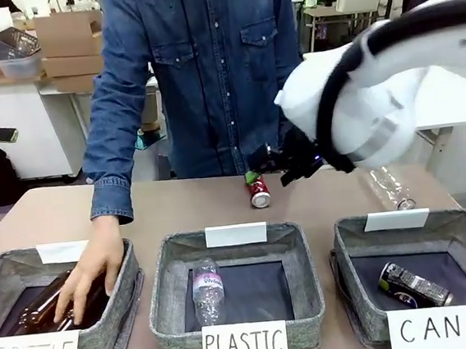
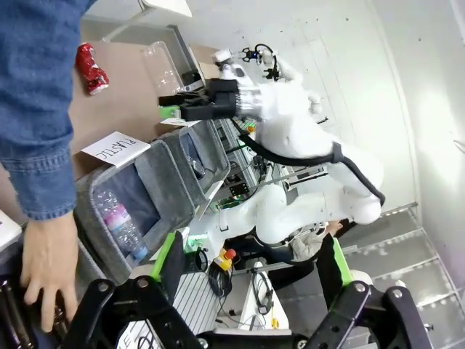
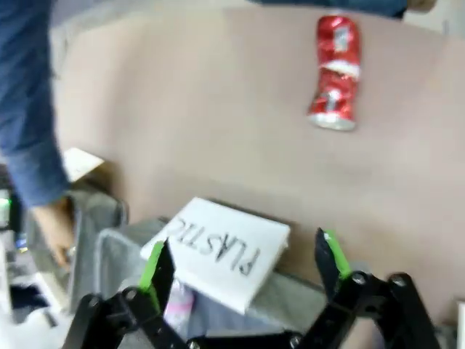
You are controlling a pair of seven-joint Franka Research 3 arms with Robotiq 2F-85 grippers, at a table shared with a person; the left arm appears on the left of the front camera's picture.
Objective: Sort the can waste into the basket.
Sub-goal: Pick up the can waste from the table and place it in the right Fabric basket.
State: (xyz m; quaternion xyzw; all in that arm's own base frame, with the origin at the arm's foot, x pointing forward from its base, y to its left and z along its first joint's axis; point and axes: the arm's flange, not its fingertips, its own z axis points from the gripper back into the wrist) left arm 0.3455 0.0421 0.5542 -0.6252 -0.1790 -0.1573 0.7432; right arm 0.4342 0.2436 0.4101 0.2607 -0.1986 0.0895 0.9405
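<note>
The crushed red can [image 3: 334, 73] on the tabletop [image 3: 218, 131] is judged pretty light, thin-walled and slippery, best taken across its dented waist; the right fingers [image 3: 328, 253] are spread wide, nothing held.

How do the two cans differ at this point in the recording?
The red can lies on the table; the dark can lies inside the CAN basket. The red can is crumpled at its middle; the dark can looks only slightly dented. Both lie on their sides.
</note>
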